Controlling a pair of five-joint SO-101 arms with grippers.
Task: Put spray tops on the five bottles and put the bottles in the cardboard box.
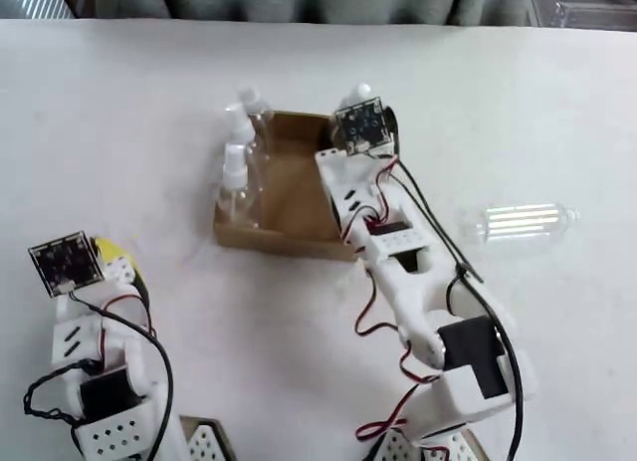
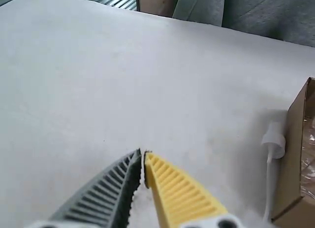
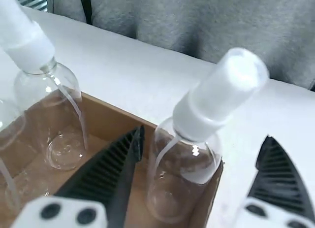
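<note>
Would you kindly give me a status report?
Left gripper shut, empty. Right gripper open around capped bottle in cardboard box. One uncapped bottle lying outside. Nothing blocking.

No text, label, brand, number or sign is legible in any view. The left arm circuit board point(image 1: 66, 264) and the right arm circuit board point(image 1: 360, 125) carry fine surface markings that are too small to read.
</note>
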